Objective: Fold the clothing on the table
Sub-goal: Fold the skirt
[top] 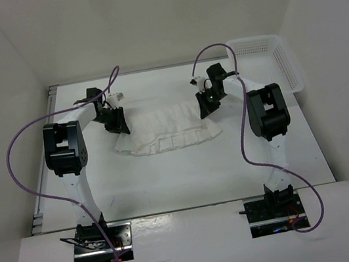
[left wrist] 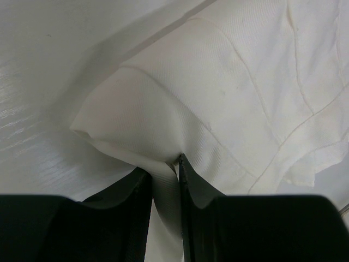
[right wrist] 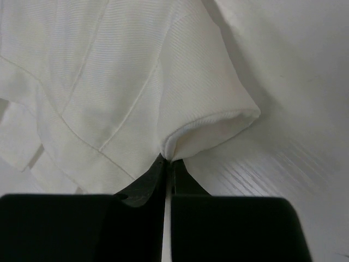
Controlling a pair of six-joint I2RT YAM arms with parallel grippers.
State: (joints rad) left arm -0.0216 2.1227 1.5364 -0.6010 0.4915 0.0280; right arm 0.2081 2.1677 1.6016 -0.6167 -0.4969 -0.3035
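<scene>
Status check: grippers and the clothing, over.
Left gripper shut on the clothing, far-left corner. Right gripper shut on far-right corner. Clothing lying rumpled on the table. Basket at far right, apart from it.

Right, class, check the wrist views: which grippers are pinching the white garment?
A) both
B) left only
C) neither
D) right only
A: the left gripper and the right gripper each have a fold of the clothing clamped between their fingers.
</scene>
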